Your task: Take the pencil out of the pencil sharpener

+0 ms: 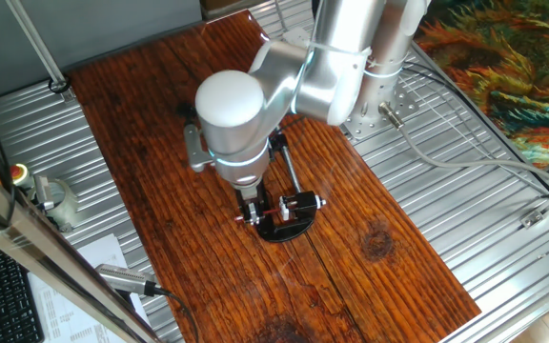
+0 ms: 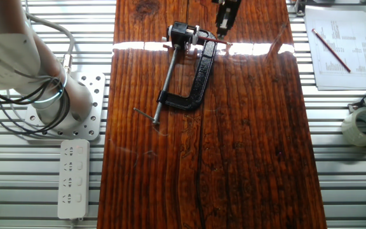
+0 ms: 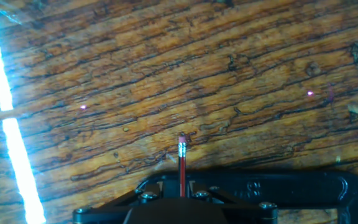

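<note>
Pencil [image 1: 273, 211] and tool [image 1: 252, 213] meet low in one fixed view: the thin red stick lies level, running left from the small black pencil sharpener [image 1: 303, 203], which sits held in the black C-shaped clamp [image 1: 284, 227] on the dark, ridged wooden table [image 1: 398, 267]. The tool hangs at the stick's free left end, and below the arm's white wrist its fingers show, but I cannot tell whether they are apart or closed.

From the other fixed view, the clamp [image 2: 199, 76] lies flat, its grey screw rod [image 2: 165, 83] slanting toward the near side. The sharpener [image 2: 182, 33], black with a silvery end, sits at the clamp's far jaw; the pencil [image 2: 208, 39] points right from it, under the dark tool [image 2: 224, 24].

Looking along the hand, the pencil [image 3: 182, 168] runs straight away from the camera, its pale-banded end [image 3: 181, 144] farthest out over the grainy wood, the clamp's smooth bar [image 3: 291, 186] crossing beneath. A straight pull along that axis seems needed.
</note>
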Action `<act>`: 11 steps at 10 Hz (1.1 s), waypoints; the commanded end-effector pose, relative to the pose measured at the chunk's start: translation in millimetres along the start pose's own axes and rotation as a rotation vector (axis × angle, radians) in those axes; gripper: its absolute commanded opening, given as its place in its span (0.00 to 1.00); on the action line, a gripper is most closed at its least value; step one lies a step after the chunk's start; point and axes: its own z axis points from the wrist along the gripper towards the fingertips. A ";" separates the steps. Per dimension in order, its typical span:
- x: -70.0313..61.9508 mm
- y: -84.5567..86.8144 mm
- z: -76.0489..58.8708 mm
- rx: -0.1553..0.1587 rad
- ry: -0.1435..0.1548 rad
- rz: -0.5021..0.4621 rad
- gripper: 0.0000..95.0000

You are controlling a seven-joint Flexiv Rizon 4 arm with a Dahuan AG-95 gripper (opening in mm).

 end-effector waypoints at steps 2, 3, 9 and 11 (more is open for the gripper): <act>-0.1 0.8 5.2 0.002 0.005 0.001 0.20; 0.5 0.4 9.3 0.003 0.004 0.001 0.20; 7.8 -3.6 15.4 0.007 0.006 0.001 0.20; 8.3 -3.6 19.1 0.005 0.000 0.001 0.20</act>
